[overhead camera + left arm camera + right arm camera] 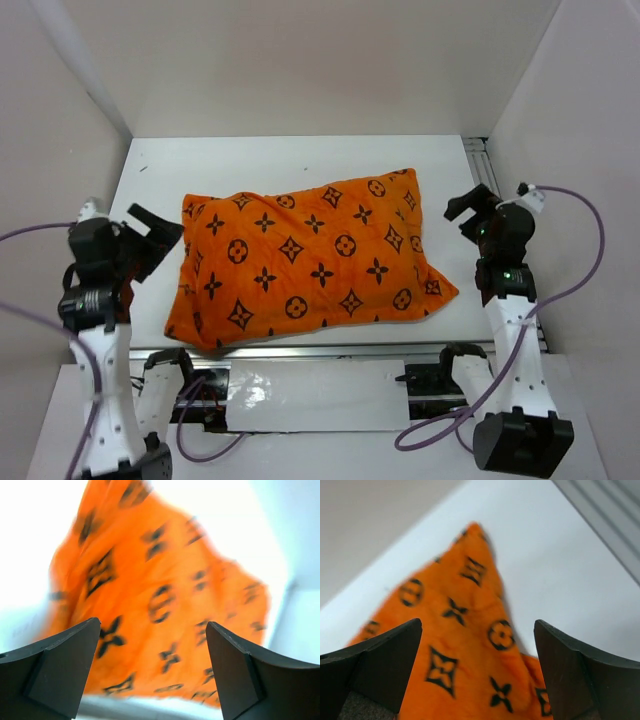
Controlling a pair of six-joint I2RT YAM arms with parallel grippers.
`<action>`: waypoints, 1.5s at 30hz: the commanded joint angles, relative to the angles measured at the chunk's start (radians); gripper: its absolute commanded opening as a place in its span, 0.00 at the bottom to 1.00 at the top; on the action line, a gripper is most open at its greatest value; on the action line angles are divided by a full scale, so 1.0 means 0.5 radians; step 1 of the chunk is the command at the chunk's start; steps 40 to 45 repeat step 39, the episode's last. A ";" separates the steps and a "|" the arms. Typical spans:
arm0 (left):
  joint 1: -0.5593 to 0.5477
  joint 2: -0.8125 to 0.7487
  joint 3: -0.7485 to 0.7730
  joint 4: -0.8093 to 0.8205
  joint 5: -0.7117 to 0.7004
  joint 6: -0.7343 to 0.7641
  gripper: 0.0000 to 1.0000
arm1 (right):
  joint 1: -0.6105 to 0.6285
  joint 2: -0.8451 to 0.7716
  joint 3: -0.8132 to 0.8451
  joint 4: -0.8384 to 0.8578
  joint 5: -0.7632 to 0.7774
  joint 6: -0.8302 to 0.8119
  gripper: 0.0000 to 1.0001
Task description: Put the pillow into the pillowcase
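The orange pillowcase (pixel 310 260) with dark flower and diamond motifs lies plump and filled out in the middle of the white table. No cream pillow shows anywhere; it is hidden from view. My left gripper (pixel 158 238) is open and empty just left of the pillowcase's left end. My right gripper (pixel 470 212) is open and empty just right of its right end. The left wrist view shows the orange cloth (pixel 160 605) between and beyond the spread fingers. The right wrist view shows a pointed corner of the cloth (pixel 470 630) between its spread fingers.
White walls enclose the table (pixel 300 160) at back, left and right. A metal rail (pixel 478 160) runs along the right side and another along the near edge (pixel 330 350). Cables loop from both arms near the bases.
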 commanded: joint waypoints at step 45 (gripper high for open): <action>-0.307 0.534 0.187 0.152 -0.297 0.054 1.00 | 0.590 0.540 0.582 -0.044 0.171 -0.405 1.00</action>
